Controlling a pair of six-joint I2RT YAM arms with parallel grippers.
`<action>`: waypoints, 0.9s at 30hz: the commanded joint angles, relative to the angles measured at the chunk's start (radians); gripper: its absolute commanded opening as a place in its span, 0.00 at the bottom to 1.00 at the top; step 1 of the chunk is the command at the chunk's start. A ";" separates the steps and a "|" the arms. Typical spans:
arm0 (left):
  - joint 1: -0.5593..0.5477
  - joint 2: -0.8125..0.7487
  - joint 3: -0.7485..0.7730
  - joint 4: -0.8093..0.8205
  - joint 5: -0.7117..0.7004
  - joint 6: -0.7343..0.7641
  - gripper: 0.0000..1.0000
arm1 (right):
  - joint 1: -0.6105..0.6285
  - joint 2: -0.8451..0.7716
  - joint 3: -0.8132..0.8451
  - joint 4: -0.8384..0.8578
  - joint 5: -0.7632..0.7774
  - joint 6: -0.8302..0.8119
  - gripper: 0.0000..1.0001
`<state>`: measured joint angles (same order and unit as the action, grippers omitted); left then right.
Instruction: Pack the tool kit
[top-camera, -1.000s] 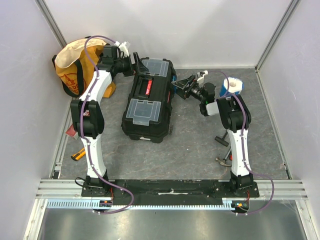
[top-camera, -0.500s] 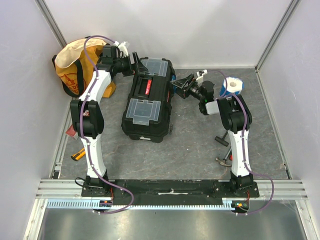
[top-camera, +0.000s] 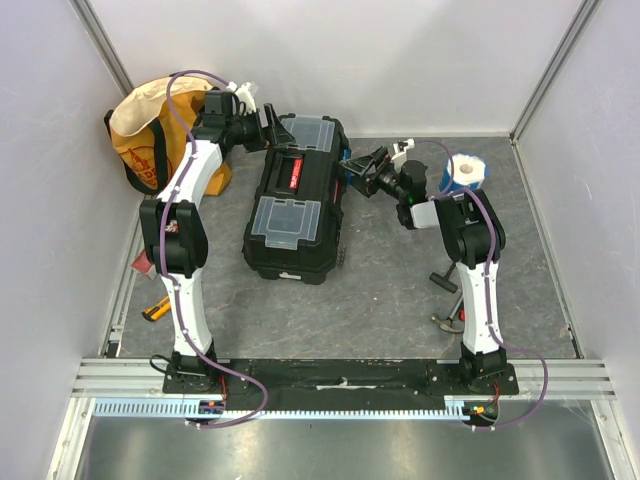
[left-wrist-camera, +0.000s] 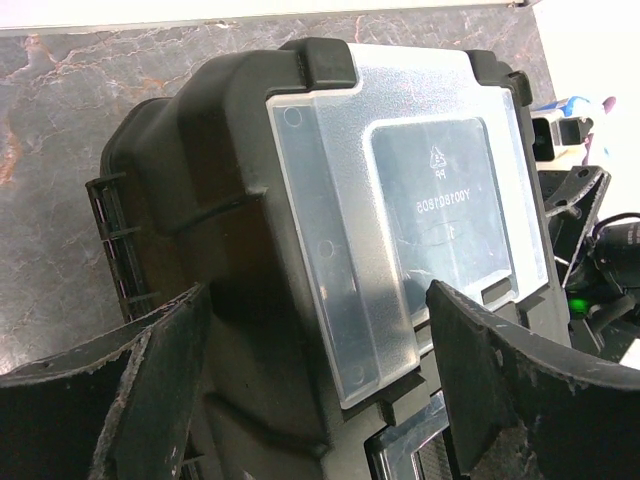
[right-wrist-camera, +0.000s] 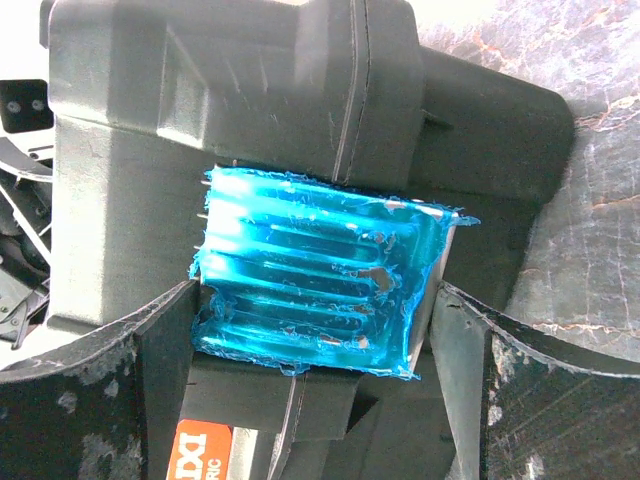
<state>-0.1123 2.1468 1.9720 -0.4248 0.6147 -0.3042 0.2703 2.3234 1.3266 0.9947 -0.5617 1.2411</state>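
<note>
Right wrist view: right tool (right-wrist-camera: 312, 325) stood open astride the blue latch (right-wrist-camera: 310, 275), tool kit (top-camera: 297, 200) upper-centre overhead, left tool (left-wrist-camera: 318, 315) also agape; a glancing pinch might have skidded it.

1 toolbox (top-camera: 268, 200), 2 clear lids (top-camera: 288, 220) (top-camera: 314, 133), 1 yellow bag (top-camera: 140, 145), 1 white-blue roll (top-camera: 463, 172), 2 arms (top-camera: 186, 195) (top-camera: 478, 275).

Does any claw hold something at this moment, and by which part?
Nothing is held. The left claw stands open astride the far end of the tool kit; the right claw stands open on both sides of its blue latch.
</note>
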 joint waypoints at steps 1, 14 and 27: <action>-0.092 0.064 -0.048 -0.163 0.016 0.053 0.86 | 0.095 -0.113 0.003 -0.047 0.120 -0.149 0.00; -0.101 0.058 -0.048 -0.198 -0.087 0.066 0.83 | 0.101 -0.157 0.005 -0.261 0.209 -0.236 0.01; -0.084 0.013 -0.027 -0.187 -0.079 0.056 0.90 | 0.081 -0.136 0.055 -0.548 0.319 -0.313 0.98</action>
<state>-0.1326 2.1288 1.9739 -0.4309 0.5053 -0.3042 0.3187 2.1620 1.3479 0.5961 -0.2508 1.0008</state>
